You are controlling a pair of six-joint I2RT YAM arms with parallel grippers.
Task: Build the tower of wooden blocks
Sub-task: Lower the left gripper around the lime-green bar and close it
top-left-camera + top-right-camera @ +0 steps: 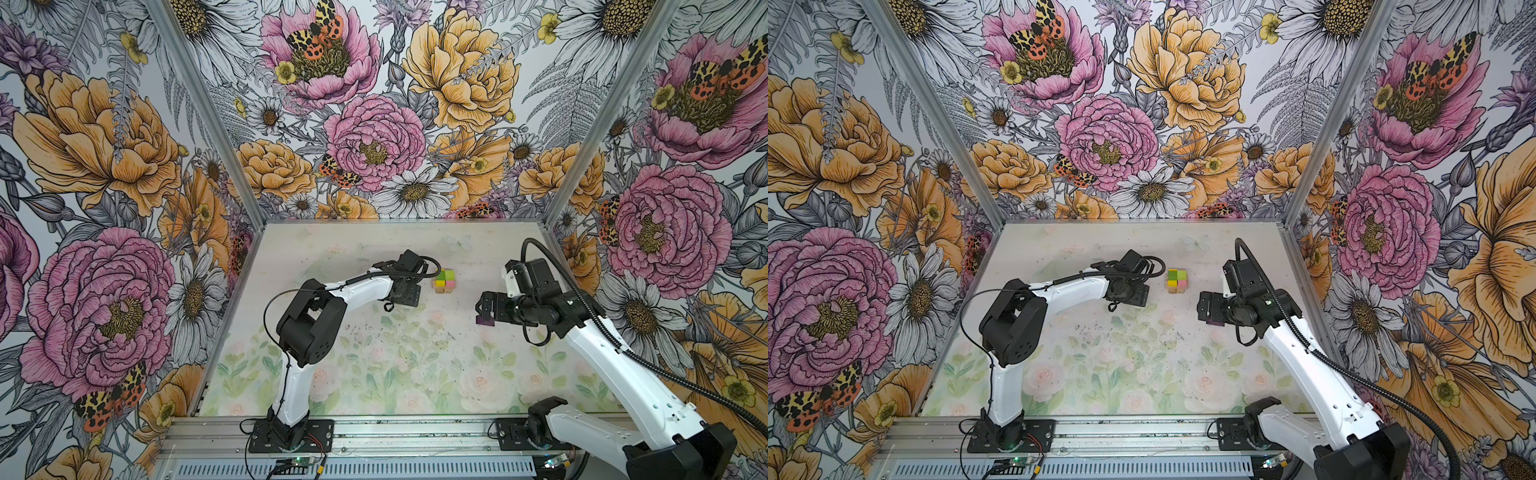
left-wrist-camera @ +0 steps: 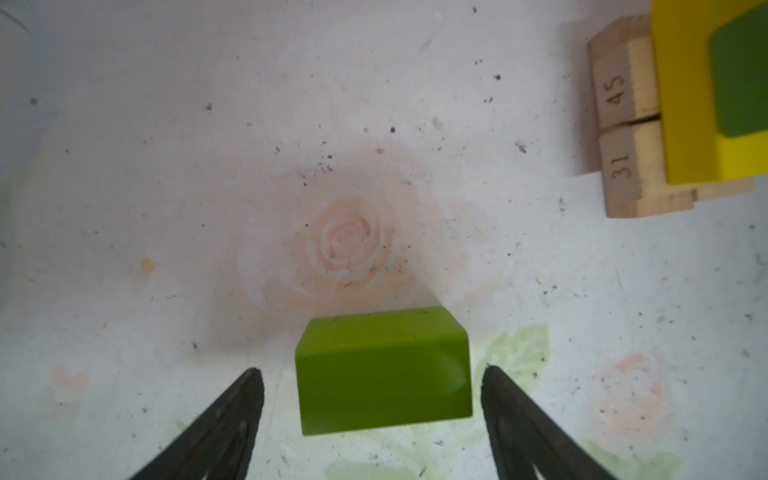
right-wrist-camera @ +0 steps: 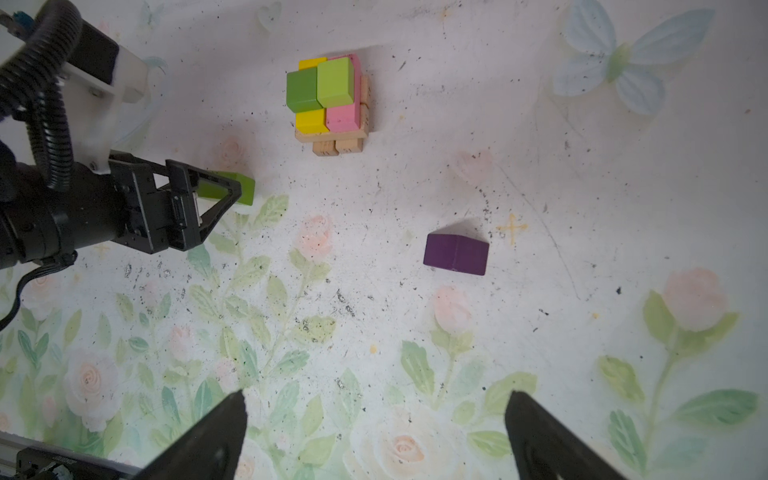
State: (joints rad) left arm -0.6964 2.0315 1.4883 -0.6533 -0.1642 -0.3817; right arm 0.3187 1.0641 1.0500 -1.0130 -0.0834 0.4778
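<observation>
Tower point(image 1: 443, 281) stands on the worktop point(image 1: 374, 345) toward the far middle; in both top views the tower point(image 1: 1177, 281) sits between the two arms. Right wrist view, build order from the base: tan oblongs point(image 3: 337, 145) in crossed layers, then a yellow oblong point(image 3: 311, 121) and a pink oblong point(image 3: 343, 117) side by side, then a green cube point(image 3: 302, 89) over the yellow one and a lime brick point(image 3: 336, 81) over the pink one, the two touching. In the left wrist view, two tan end faces carry the printed marks 45 and 31. Left end effector point(image 2: 372, 374) points down at the worktop just beside the tower, on the tower's left in the top views. Its fingers point(image 2: 232, 419) are apart and straddle a green block point(image 2: 382, 370) that rests on the worktop. A strip of worktop shows between each finger and the block, so neither finger touches it. The right wrist view shows the green block point(image 3: 246, 189) between the same fingers, clear of the tower. Right end effector point(image 3: 376, 399) hangs above the worktop with its fingers wide apart and nothing between them. Purple piece point(image 3: 456, 253) lies on the worktop ahead of it, apart from the tower and touching no other block. In the top views the purple piece point(image 1: 484, 321) shows only partly, under the right end effector point(image 1: 483, 309).
</observation>
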